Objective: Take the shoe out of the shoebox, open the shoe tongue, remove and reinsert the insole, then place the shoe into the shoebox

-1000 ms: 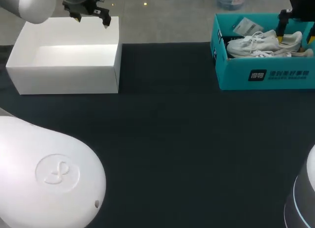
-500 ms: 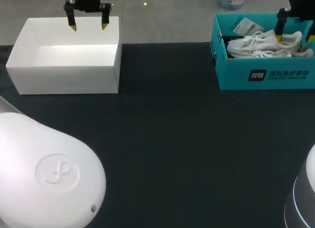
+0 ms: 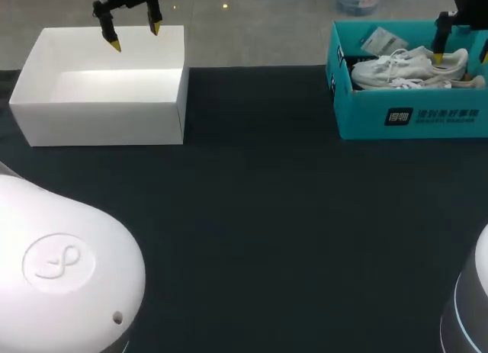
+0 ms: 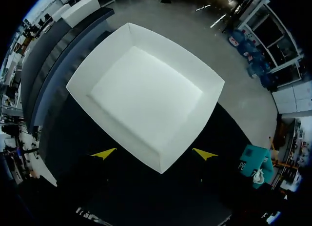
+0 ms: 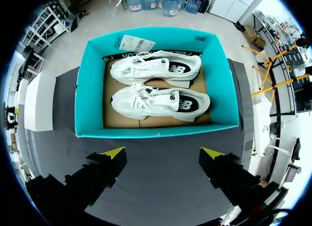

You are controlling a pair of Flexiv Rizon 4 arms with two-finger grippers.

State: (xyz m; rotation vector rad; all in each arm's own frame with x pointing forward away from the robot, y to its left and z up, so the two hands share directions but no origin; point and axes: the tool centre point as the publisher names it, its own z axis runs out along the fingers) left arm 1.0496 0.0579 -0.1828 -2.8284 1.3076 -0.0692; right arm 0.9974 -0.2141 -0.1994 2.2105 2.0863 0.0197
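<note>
A teal shoebox [image 3: 412, 113] stands at the back right of the dark table, with two white sneakers [image 3: 408, 67] lying side by side in it. My right gripper [image 3: 463, 56] hangs open above the box's right half, touching nothing. From the right wrist, the teal shoebox [image 5: 156, 133] lies ahead of the open right gripper [image 5: 163, 152], holding one sneaker [image 5: 161, 103] near and the other sneaker [image 5: 156, 70] behind it. My left gripper [image 3: 134, 34] hovers open over the far edge of a white box [image 3: 99, 124]. In the left wrist view, the open left gripper [image 4: 154, 154] is above that white box [image 4: 146, 94].
A paper tag [image 3: 379, 40] lies in the shoebox's far left corner. The white open-top box sits at the back left. White arm housings fill the near left [image 3: 61, 269] and near right [image 3: 469, 307] corners. Dark tabletop [image 3: 259, 216] stretches between the two boxes.
My left gripper has swung and turned above the white box's far edge. The right gripper has barely shifted over the shoebox. Both stay open.
</note>
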